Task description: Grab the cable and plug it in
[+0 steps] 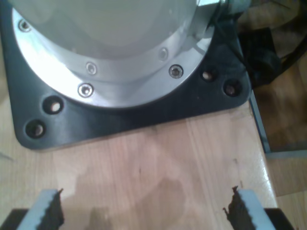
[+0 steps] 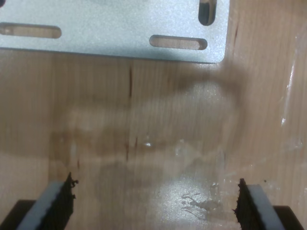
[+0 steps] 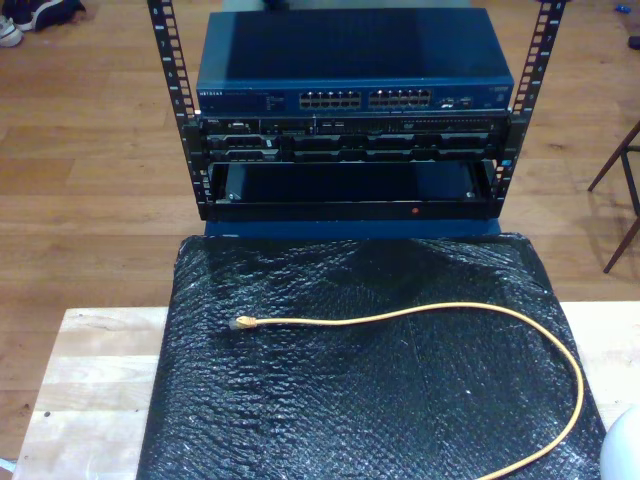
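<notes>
Cable (image 3: 240, 323), yellow-orange, curves across black bubble wrap (image 3: 300, 400) on the wooden surface (image 3: 90, 370), its plug (image 3: 243, 323) pointing left. My first gripper (image 1: 144, 211) and my second gripper (image 2: 156, 203) both gape, empty.

Warm indoor light. Both wrist views soft, blurred; glare on silver metal flange (image 1: 120, 52). Exterior view dim, slightly soft.

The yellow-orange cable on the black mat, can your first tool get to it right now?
Probably yes. The thin yellow-orange cable lies in the open on the black bubbly mat, nothing on top. My first tool is open over bare wooden table by a black base plate, so it must travel first.
</notes>
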